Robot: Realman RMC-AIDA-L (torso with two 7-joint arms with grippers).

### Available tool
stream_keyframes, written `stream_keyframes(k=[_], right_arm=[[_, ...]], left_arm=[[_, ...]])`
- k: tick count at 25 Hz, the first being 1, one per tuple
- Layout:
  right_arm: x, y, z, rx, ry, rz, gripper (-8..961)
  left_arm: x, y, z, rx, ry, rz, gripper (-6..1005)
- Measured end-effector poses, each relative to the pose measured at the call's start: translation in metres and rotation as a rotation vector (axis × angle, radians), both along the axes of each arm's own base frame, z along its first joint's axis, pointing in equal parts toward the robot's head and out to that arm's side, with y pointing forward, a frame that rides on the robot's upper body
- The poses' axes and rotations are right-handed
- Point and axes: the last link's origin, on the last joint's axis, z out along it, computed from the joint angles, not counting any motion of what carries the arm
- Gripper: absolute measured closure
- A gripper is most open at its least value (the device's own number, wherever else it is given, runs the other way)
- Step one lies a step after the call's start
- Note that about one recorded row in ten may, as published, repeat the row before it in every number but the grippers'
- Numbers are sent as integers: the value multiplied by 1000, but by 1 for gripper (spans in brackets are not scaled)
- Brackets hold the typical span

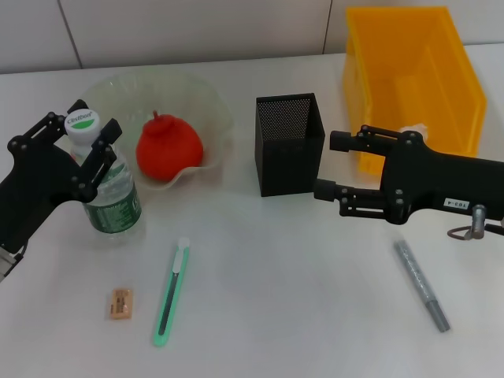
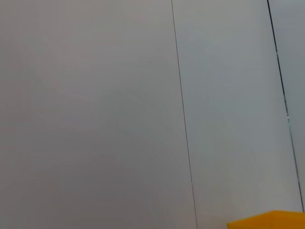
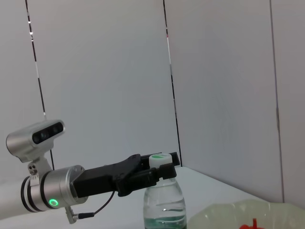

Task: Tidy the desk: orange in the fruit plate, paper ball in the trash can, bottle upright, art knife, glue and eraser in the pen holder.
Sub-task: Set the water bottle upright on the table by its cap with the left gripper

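The clear water bottle (image 1: 114, 201) stands upright at the left, and my left gripper (image 1: 93, 120) is shut around its neck just under the white cap; the right wrist view shows the same grip (image 3: 159, 168). The orange (image 1: 169, 148) lies in the clear fruit plate (image 1: 214, 106). My right gripper (image 1: 331, 165) hovers open beside the black mesh pen holder (image 1: 290, 142), holding nothing. On the table lie the green art knife (image 1: 171, 293), the small tan eraser (image 1: 120, 303) and the grey glue stick (image 1: 421, 285). A white bit of paper ball (image 1: 415, 128) shows inside the yellow trash can (image 1: 409, 71).
The yellow bin stands at the back right, behind my right arm. The pen holder sits mid-table between the plate and the bin. A white wall rises behind the table.
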Motion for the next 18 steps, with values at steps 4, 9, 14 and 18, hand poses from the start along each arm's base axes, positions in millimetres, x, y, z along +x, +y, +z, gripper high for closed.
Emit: stream_keyframes(k=[4,9,14,18], right_arm=[[-1,1,0,-1,1,2,184],[-2,1,0,-3,2,2,184],[-2,2,0,-4,2,2,184],[-2,2,0,-3,3,2,184]], left_arm=[[-2,-1,0,7,1,8,550],[-4,-2,1,12,-7,20,550],[-5,-2,0,12,-7,25,550],[-5,-2,-1,7,-7,31,550]])
